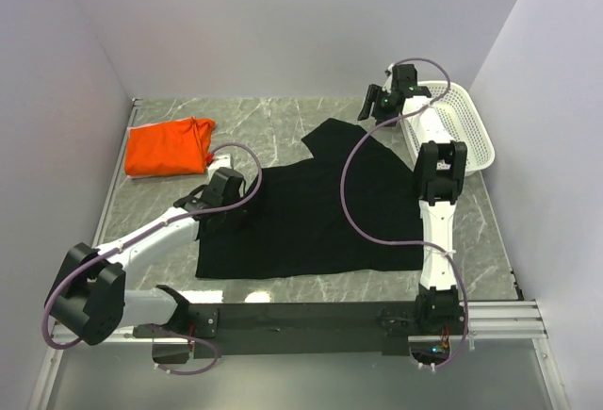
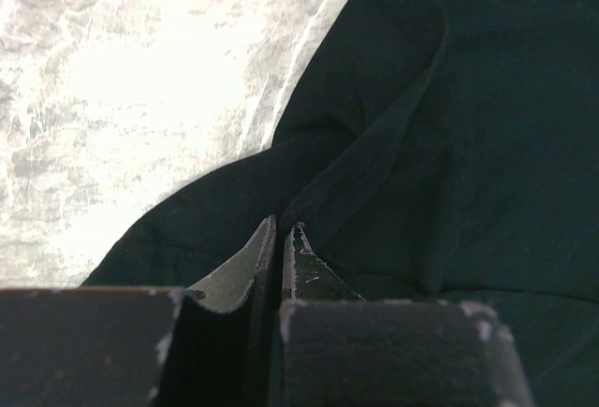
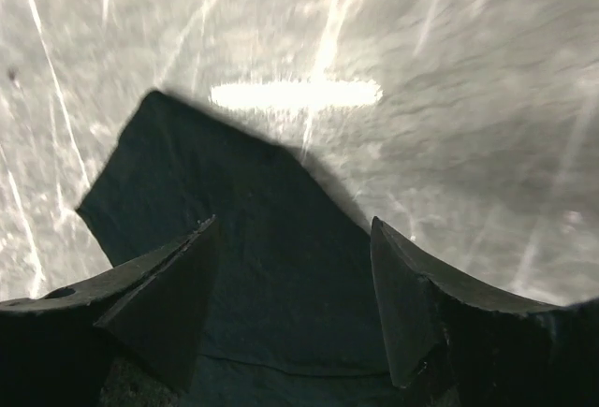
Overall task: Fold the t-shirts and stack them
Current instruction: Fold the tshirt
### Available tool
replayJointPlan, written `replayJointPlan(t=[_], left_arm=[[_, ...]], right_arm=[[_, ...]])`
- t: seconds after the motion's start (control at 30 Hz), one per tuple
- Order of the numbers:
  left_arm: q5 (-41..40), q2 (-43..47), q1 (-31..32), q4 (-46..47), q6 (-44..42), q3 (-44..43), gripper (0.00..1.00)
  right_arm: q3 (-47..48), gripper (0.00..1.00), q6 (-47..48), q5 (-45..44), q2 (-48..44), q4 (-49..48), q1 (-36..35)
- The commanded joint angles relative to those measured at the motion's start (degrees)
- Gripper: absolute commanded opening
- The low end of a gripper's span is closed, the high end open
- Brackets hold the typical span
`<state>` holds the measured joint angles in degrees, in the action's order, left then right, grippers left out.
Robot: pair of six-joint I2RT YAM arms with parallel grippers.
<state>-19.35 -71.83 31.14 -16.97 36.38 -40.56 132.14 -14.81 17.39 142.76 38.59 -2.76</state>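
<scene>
The left gripper (image 2: 280, 235) is clenched. Its two fingers are pressed together on a raised fold at the edge of the black shirt (image 2: 449, 145), and the cloth is drawn up into a ridge at the tips. Bare table (image 2: 122, 98) is seen just beyond that edge. In the top view the left gripper (image 1: 219, 201) is found on the shirt's left side, toward its far end.

The right gripper (image 3: 292, 239) is spread wide and nothing is held. It is poised by the far edge of the black shirt, with a pointed corner off to the left of both fingers. The tips are clear of the cloth. From above, the right gripper (image 1: 375, 108) is placed at the far end of the shirt, near the white basket (image 1: 482, 132).

The black shirt is spread flat across the middle of the table, and its near hem is laid close to the rail that carries the arm bases. The orange shirt (image 1: 168, 149) is laid as a folded bundle at the far left, close to the left wall and apart from the black one.

Open tabletop is left between the two shirts, along the far wall, and in a strip to the right of the right arm. The basket is set in the far right corner, beside the right wall.
</scene>
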Motion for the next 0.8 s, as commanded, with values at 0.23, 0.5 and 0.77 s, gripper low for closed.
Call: replayJointPlan(t=[0.23,0.5,0.77], left_arm=[[0.9,1.9,-0.2,1.4,-0.8,0.5,0.01],[0.9,2.0,-0.2,1.4,-0.9,0.7,0.01],[1.0,1.9,-0.2,1.4,-0.9,0.7,0.00]], right_arm=[[3.3,0.74,3.5,5.2,3.6,3.9,-0.6],[7.3,0.76,6.2,9.1,6.5,8.2,-0.7],[6.6,0.47,6.8,10.1,6.4,8.5,-0.6]])
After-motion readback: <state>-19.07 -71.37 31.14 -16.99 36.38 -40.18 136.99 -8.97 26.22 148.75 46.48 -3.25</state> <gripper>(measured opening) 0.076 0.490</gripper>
